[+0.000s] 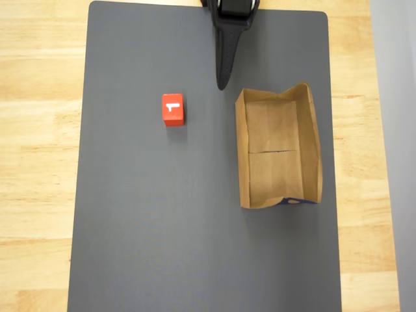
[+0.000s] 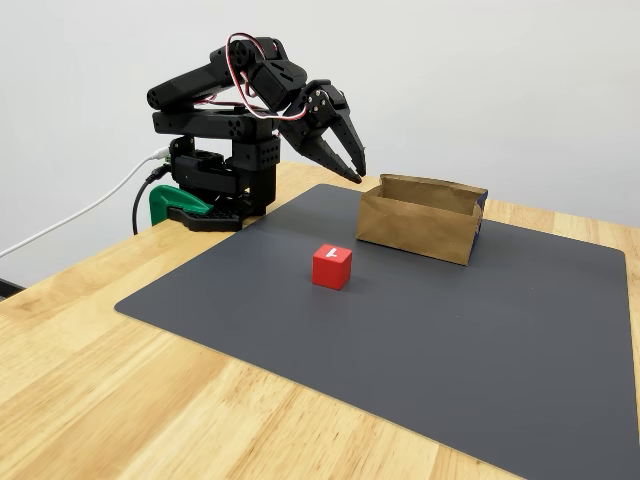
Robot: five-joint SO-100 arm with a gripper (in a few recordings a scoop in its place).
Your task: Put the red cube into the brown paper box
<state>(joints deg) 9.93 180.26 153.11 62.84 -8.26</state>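
Observation:
The red cube point(image 1: 173, 108) point(image 2: 331, 266) rests on the dark grey mat, a white T-shaped mark on its top face. The brown paper box point(image 1: 244, 149) point(image 2: 415, 225) lies to the cube's right in the overhead view, open and with nothing in it, a crease across its floor. My black gripper point(image 1: 222, 83) point(image 2: 352, 172) hangs above the mat's far edge, close to the box's far left corner and apart from the cube. Its jaws look shut with nothing between them.
The grey mat point(image 1: 162, 227) point(image 2: 400, 340) covers most of the wooden table point(image 1: 39, 162) point(image 2: 120, 400). The arm's base and a green clamp point(image 2: 175, 205) stand at the table's far corner, with cables trailing off. A blue-printed bit point(image 1: 296, 201) marks the box's near end.

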